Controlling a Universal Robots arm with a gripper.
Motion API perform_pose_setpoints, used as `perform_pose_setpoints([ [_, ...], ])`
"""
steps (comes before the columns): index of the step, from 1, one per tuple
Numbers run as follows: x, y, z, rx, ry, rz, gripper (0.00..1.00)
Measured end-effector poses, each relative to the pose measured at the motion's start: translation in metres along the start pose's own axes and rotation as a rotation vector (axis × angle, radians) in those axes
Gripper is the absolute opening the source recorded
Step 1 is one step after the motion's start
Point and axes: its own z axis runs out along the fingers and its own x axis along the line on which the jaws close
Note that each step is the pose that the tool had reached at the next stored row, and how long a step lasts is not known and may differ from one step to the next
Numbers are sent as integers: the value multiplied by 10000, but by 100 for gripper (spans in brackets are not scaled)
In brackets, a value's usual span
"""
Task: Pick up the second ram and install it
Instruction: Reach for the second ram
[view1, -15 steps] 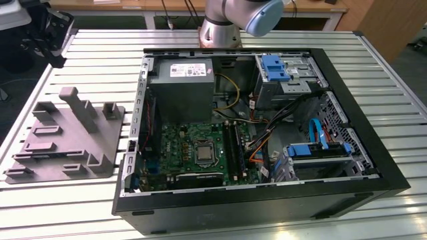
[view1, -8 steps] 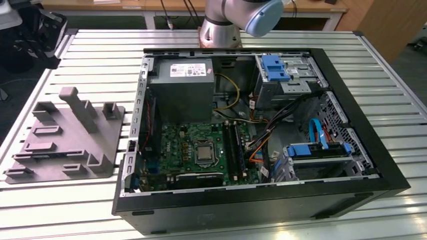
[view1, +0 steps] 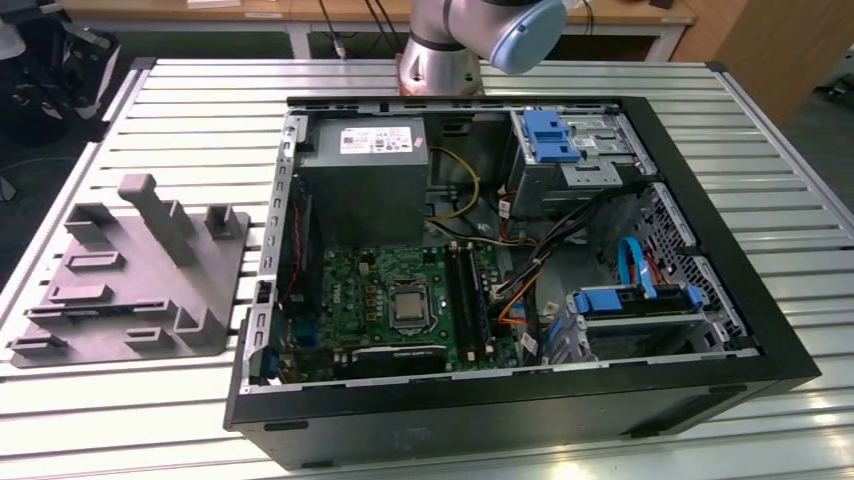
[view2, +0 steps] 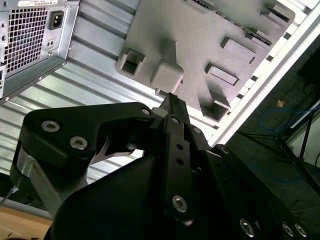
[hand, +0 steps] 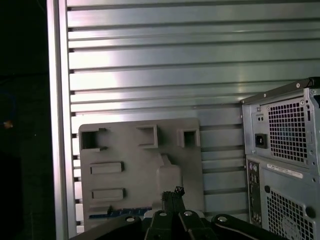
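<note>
Second ram (hand: 119, 213) lies as a dark, thin strip along one edge of the grey fixture (view1: 147, 290). The slatted metal table (view1: 120, 420) carries the open computer case (view1: 534, 400) across its middle and the fixture beside the table's edge on the exterior view's left. The gripper (hand: 172, 192) hangs above the fixture, near the ram, fingers together and empty.

The black claw (view2: 170, 98) points toward the grey fixture (view2: 200, 45) lying on the slatted table (view2: 95, 75), beside the computer case (view2: 30, 37).

Grey fixture (view1: 134, 290); black case (view1: 534, 415); green motherboard (view1: 360, 290); ribbed silver table (view1: 400, 75).
</note>
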Motion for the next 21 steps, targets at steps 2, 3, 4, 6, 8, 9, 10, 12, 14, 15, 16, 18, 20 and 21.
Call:
perform_pose_setpoints([
  [2,22,-10,4,0,0,1,11],
  [3,32,-15,6,0,0,0,11],
  [4,41,-21,9,0,0,0,11],
  [6,62,-31,14,0,0,0,11],
  [8,82,-44,19,0,1,0,11],
  [9,93,-50,22,0,0,0,11],
  [10,103,-56,25,0,0,0,11],
  [12,125,-69,32,0,0,0,11],
  [14,146,-83,39,0,0,0,11],
  [15,157,-90,42,0,0,0,11],
  [16,167,-97,46,-1,-1,0,11],
  [18,189,-111,53,0,0,0,11],
  [20,211,-125,61,0,-1,0,11],
  [21,222,-132,65,0,0,1,11],
])
